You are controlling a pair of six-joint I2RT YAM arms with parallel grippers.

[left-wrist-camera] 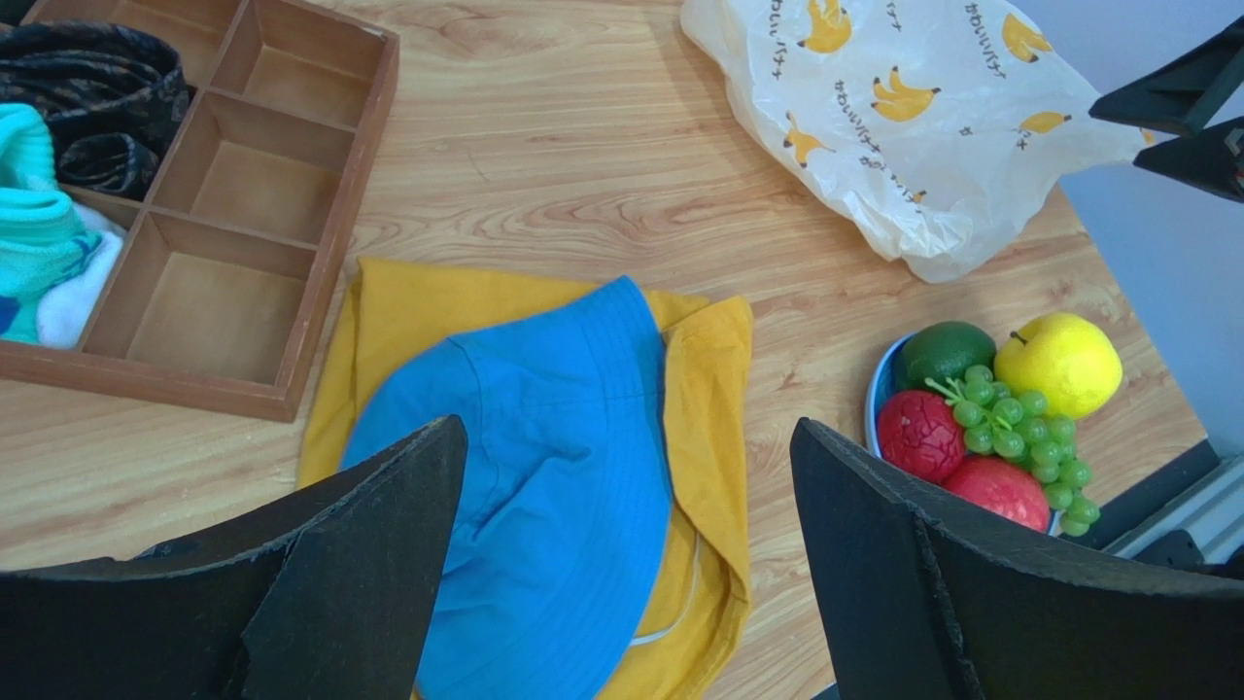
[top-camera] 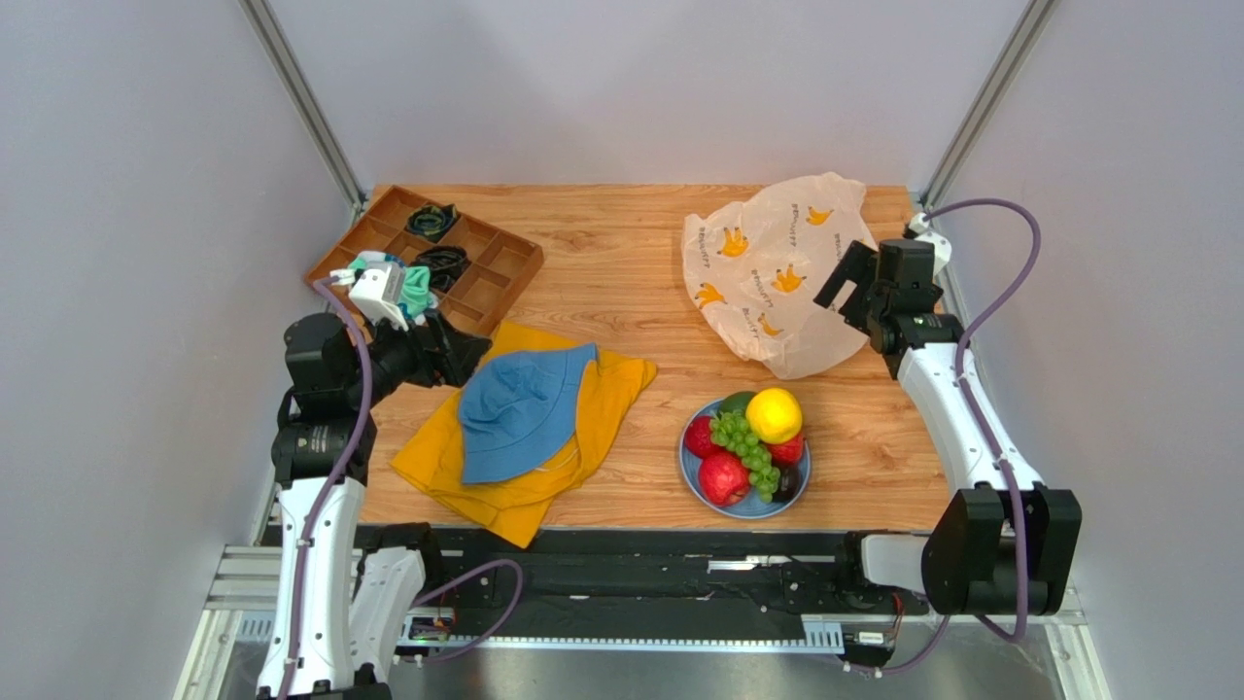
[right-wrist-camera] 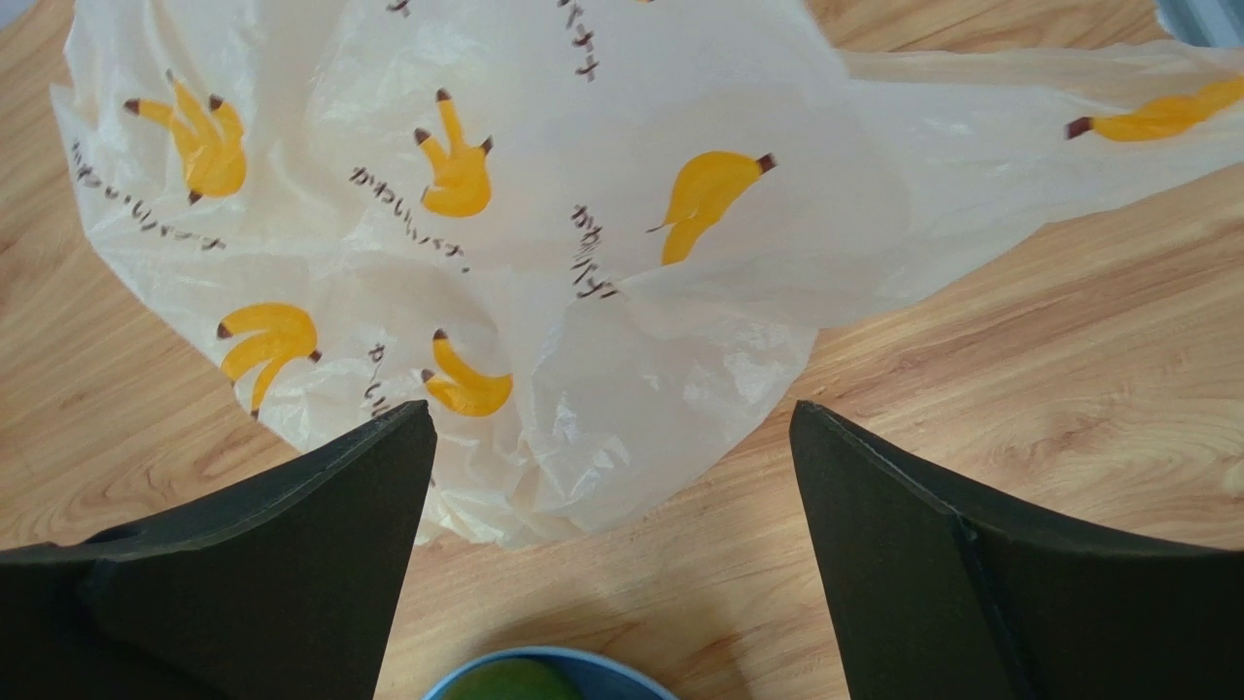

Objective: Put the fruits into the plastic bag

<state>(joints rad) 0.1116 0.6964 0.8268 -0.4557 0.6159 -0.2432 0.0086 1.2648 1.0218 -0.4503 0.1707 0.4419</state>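
Note:
The fruits lie piled on a blue plate [top-camera: 688, 464] at the table's front right: a yellow lemon [top-camera: 774, 414], green grapes [top-camera: 745, 441], three red fruits [top-camera: 722, 477], a green oval fruit [top-camera: 738, 403] and a dark plum [top-camera: 786, 486]. The plastic bag [top-camera: 774, 270], cream with printed bananas, lies crumpled behind the plate. My right gripper [top-camera: 844, 277] hovers open over the bag's near edge [right-wrist-camera: 584, 379], nothing between its fingers. My left gripper [top-camera: 465, 350] hangs open above the blue hat [left-wrist-camera: 555, 438], well left of the plate [left-wrist-camera: 881, 394].
The blue hat [top-camera: 519, 416] lies on a yellow cloth [top-camera: 613, 387] at front left. A compartmented wooden tray [top-camera: 497, 270] with dark and teal items sits at back left. Grey walls close in the table's sides and back.

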